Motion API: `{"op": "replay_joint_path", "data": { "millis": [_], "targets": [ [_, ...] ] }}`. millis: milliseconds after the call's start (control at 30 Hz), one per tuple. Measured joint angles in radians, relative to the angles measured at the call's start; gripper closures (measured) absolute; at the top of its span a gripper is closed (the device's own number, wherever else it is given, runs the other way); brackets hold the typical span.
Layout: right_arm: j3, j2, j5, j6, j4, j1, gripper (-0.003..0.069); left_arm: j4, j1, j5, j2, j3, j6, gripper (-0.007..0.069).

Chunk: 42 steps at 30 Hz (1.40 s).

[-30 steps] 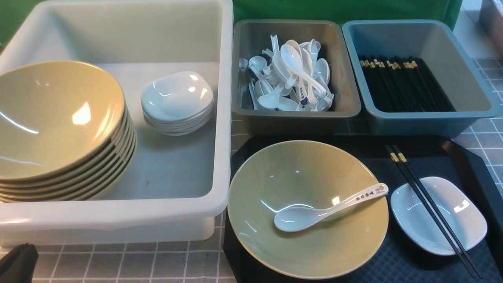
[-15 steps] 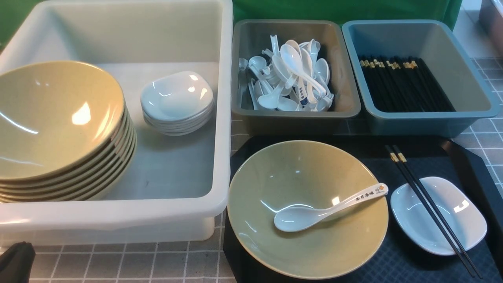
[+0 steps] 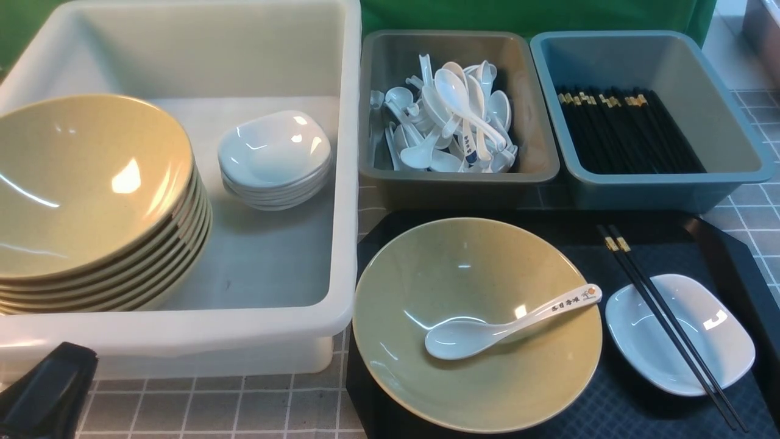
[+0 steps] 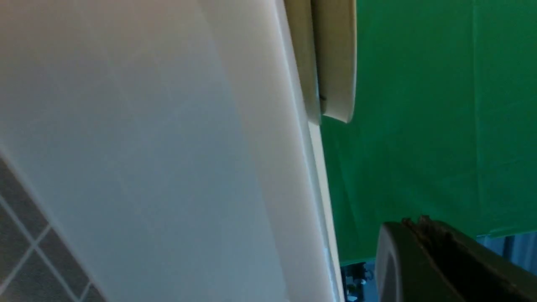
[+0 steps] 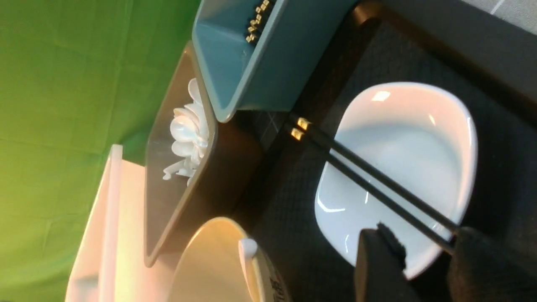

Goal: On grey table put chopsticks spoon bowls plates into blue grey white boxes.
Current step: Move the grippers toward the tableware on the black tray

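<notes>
Atop black tray (image 3: pixel 579 238), R side | 2 chopsticks (image 5: pixel 369 168) rest across sm plate (image 5: pixel 419 126), so tips sit lifted for pinching | R end effector (image 5: pixel 419 241) open, straddling them | L end effector (image 3: pixel 49 390) low by white box (image 3: pixel 183 341), grip empty | dest blue box (image 3: pixel 646 192)

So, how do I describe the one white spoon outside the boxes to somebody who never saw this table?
Find the black tray in front of the grey plastic box. An olive-green bowl sits on it; the white ceramic spoon lies alone inside, unlike the spoons piled in that box.
</notes>
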Motion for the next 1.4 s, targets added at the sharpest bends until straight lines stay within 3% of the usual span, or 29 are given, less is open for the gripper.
{"op": "replay_joint_path", "data": {
  "millis": [100, 167, 367, 433, 467, 567, 733, 800, 933, 1200, 1400],
  "targets": [
    [0.0, 0.0, 0.0, -0.055, 0.001, 0.0, 0.0421, -0.025, 0.0, -0.003, 0.0, 0.0, 0.02, 0.0635],
    [0.0, 0.0, 0.002, -0.105, 0.01, 0.001, 0.0421, -0.029, 0.0, 0.003, 0.0, -0.004, 0.095, 0.0635],
    [-0.063, 0.0, 0.084, -0.455, 0.059, 0.066, 0.0436, -0.012, 0.0, 0.064, 0.0, -0.155, 0.484, 0.0635],
    [-0.179, 0.055, 0.105, -0.628, 0.058, 0.109, 0.0508, 0.03, 0.0, 0.111, 0.047, -0.277, 0.66, 0.0635],
    [-0.246, 0.116, 0.122, -0.7, 0.044, 0.126, 0.0563, 0.078, 0.0, 0.155, 0.104, -0.342, 0.711, 0.0635],
    [-0.365, 0.248, 0.178, -0.815, 0.008, 0.146, 0.0632, 0.196, 0.0, 0.256, 0.25, -0.482, 0.759, 0.0635],
    [-0.724, 0.642, 0.499, -1.128, -0.071, 0.151, 0.0659, 0.551, 0.0, 0.719, 0.635, -0.81, 0.77, 0.0635],
    [-0.837, 0.77, 0.645, -1.174, -0.11, 0.153, 0.0659, 0.655, -0.008, 0.876, 0.755, -0.915, 0.769, 0.0635],
    [-0.936, 0.922, 0.763, -1.18, -0.193, 0.175, 0.0659, 0.758, -0.1, 0.962, 0.883, -1.01, 0.757, 0.0635],
    [-0.968, 1.133, 0.776, -1.179, -0.257, 0.21, 0.0659, 0.914, -0.485, 0.906, 1.108, -1.112, 0.725, 0.0635],
    [-0.969, 1.261, 0.707, -1.176, -0.261, 0.21, 0.0645, 1.021, -0.681, 0.797, 1.319, -1.238, 0.682, 0.0635]
  ]
}}
